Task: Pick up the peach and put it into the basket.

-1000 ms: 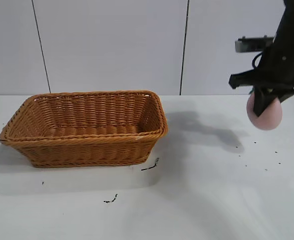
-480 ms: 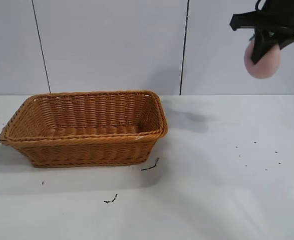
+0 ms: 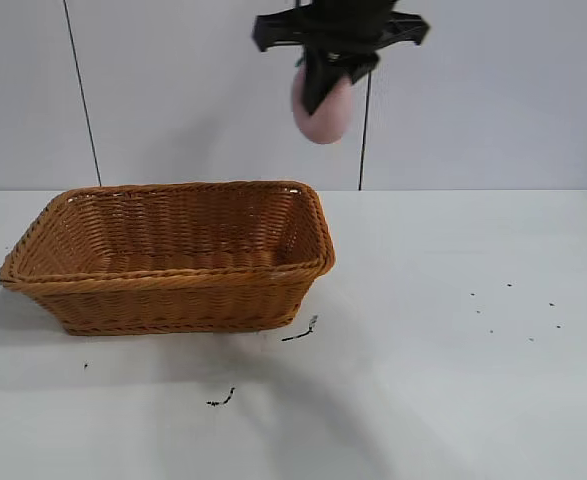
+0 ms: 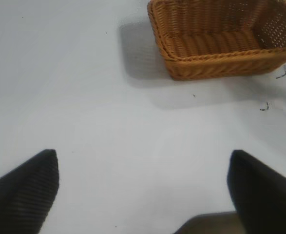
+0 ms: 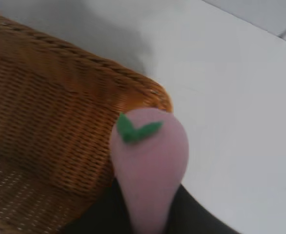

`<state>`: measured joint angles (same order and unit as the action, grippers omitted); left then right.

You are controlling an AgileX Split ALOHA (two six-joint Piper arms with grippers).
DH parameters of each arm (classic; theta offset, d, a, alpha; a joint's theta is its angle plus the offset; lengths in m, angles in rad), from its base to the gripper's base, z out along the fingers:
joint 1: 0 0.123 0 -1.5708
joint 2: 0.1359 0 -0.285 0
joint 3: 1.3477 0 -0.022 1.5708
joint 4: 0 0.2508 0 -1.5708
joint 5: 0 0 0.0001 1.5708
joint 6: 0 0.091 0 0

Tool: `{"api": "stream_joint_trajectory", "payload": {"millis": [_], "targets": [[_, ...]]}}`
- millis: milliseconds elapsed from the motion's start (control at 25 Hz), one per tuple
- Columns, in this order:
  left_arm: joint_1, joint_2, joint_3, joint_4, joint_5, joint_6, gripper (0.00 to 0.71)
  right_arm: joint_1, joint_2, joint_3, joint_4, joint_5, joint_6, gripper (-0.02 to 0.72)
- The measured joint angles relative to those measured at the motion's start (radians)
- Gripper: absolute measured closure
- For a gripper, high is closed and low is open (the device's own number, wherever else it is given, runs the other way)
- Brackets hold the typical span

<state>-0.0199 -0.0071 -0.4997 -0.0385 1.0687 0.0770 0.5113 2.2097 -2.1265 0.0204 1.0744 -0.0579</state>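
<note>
My right gripper (image 3: 325,95) is shut on the pale pink peach (image 3: 321,108) and holds it high in the air, over the right end of the orange-brown wicker basket (image 3: 173,255). In the right wrist view the peach (image 5: 150,161), with a small green leaf on top, is squeezed between my fingers above the basket's braided corner rim (image 5: 133,83). My left gripper (image 4: 143,180) is open and empty over bare table, well away from the basket (image 4: 220,41); it is out of the exterior view.
The white table (image 3: 453,380) carries small dark specks and bits of debris (image 3: 301,330) in front of and to the right of the basket. A pale panelled wall (image 3: 193,90) stands behind the table.
My right gripper has carried the peach up from low at the table's right side and then leftwards, to above the basket's right end. The basket has not moved.
</note>
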Motion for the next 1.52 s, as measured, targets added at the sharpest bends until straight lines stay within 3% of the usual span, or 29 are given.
{"api": "stream_joint_trajectory", "payload": {"millis": [360,480,560,600,680,760,840,1200,1520], "targets": [[0.0,0.0,0.0,0.0,0.0,0.0,0.018,0.101,0.198,-0.01,0.004,-0.172,-0.026,0.666],[0.0,0.0,0.0,0.0,0.0,0.0,0.018,0.104,0.239,-0.01,0.004,-0.193,-0.029,0.637],[0.0,0.0,0.0,0.0,0.0,0.0,0.018,0.105,0.244,-0.01,0.004,-0.193,-0.029,0.559],[0.0,0.0,0.0,0.0,0.0,0.0,0.018,0.106,0.244,-0.01,0.004,-0.193,-0.029,0.486],[0.0,0.0,0.0,0.0,0.0,0.0,0.018,0.106,0.244,-0.012,0.004,-0.192,-0.029,0.272],[0.0,0.0,0.0,0.0,0.0,0.0,0.018,0.106,0.243,-0.019,0.004,-0.183,-0.033,0.11],[0.0,0.0,0.0,0.0,0.0,0.0,0.018,0.106,0.231,-0.02,0.004,-0.167,-0.037,0.045],[0.0,0.0,0.0,0.0,0.0,0.0,0.018,0.071,0.117,-0.094,-0.004,-0.085,-0.027,0.015],[0.0,0.0,0.0,0.0,0.0,0.0,0.018,-0.158,0.086,-0.123,-0.007,-0.014,-0.021,0.015]]}}
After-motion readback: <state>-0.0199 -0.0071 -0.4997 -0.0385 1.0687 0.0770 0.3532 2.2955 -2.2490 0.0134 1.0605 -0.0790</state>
